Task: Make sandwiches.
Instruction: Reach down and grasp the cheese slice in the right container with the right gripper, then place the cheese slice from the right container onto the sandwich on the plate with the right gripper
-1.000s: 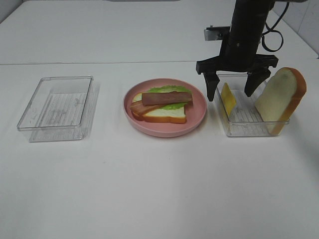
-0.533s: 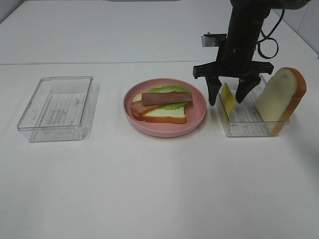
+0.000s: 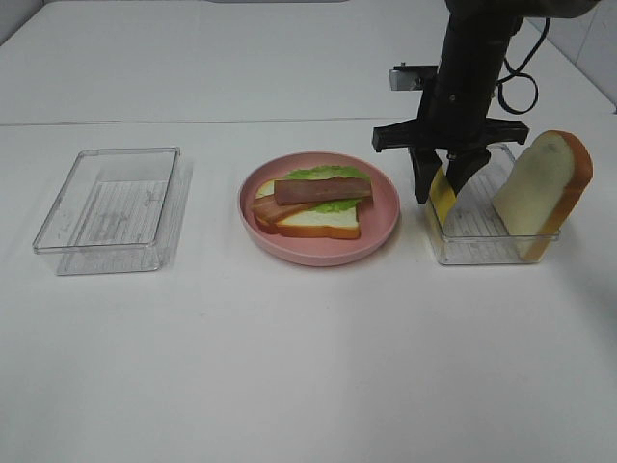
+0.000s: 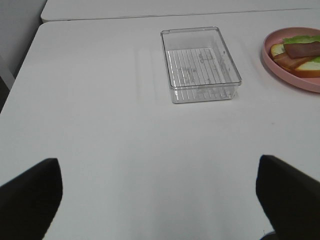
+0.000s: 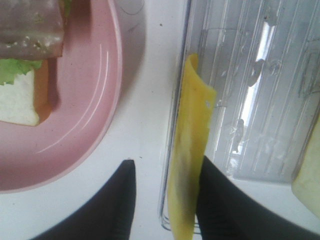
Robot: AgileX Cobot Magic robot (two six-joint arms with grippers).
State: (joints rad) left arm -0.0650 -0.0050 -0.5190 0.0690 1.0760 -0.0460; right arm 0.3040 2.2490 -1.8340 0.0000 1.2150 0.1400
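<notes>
Here the right end effector (image 3: 442, 189) reaches down over the left end of the right-hand clear tray (image 3: 487, 238), its two dark fingers (image 5: 112, 210) standing on either side of the yellow cheese slice (image 5: 189, 150), which leans upright against the tray's left wall. The wrist view shows one finger touching the slice and the other on the far side of the tray wall with a sliver of tabletop (image 3: 308, 367) between, so the cheese is not yet pinched. A white bread slice (image 3: 542, 188) with orange-brown crust stands propped at the tray's right end. On the round pink plate (image 3: 381, 220) in the middle lies the partly built sandwich: a bread slice (image 3: 323, 224), ruffled green lettuce (image 3: 328, 174) and reddish-brown bacon strips (image 3: 322, 189) on top. Well to the left sits a second clear tray (image 3: 111, 207). The left end effector (image 4: 160, 200) hovers above bare tabletop near that tray, fingers spread wide, holding nothing.
</notes>
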